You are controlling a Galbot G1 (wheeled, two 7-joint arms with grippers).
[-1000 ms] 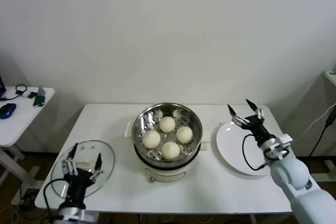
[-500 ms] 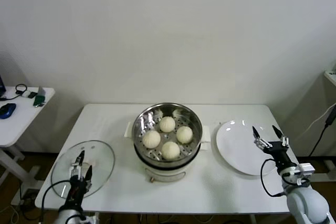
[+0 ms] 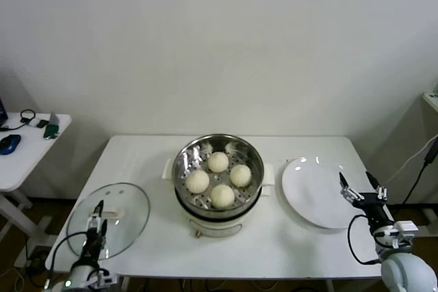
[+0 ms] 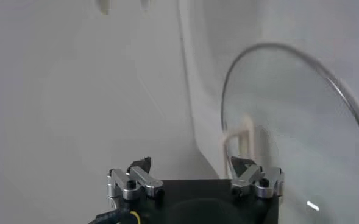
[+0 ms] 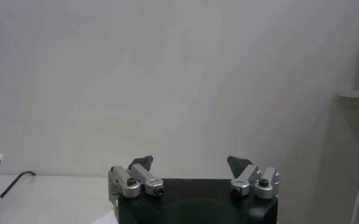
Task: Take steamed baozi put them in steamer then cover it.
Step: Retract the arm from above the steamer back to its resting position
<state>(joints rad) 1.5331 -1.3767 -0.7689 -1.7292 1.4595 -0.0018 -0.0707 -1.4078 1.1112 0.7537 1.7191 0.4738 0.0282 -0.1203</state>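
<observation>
Four cream-white baozi (image 3: 221,179) sit on the perforated tray inside the shiny steel steamer (image 3: 188,155) at the table's middle. The clear glass cover (image 3: 126,203) with its cream bar handle (image 3: 112,214) lies flat at the table's front left corner; it also shows in the left wrist view (image 4: 295,115). My left gripper (image 3: 96,215) is open and empty, low at the table's front edge beside the cover. My right gripper (image 3: 360,184) is open and empty, at the right edge of the white plate, pointing roughly level.
An empty flat white plate (image 3: 311,189) lies right of the steamer. A small side table (image 3: 27,148) with a blue mouse and cables stands to the far left. A wall runs behind the table.
Both arms have drawn back and down toward the table's front edge. The right gripper left the plate's far rim. The left gripper dropped lower beside the cover.
</observation>
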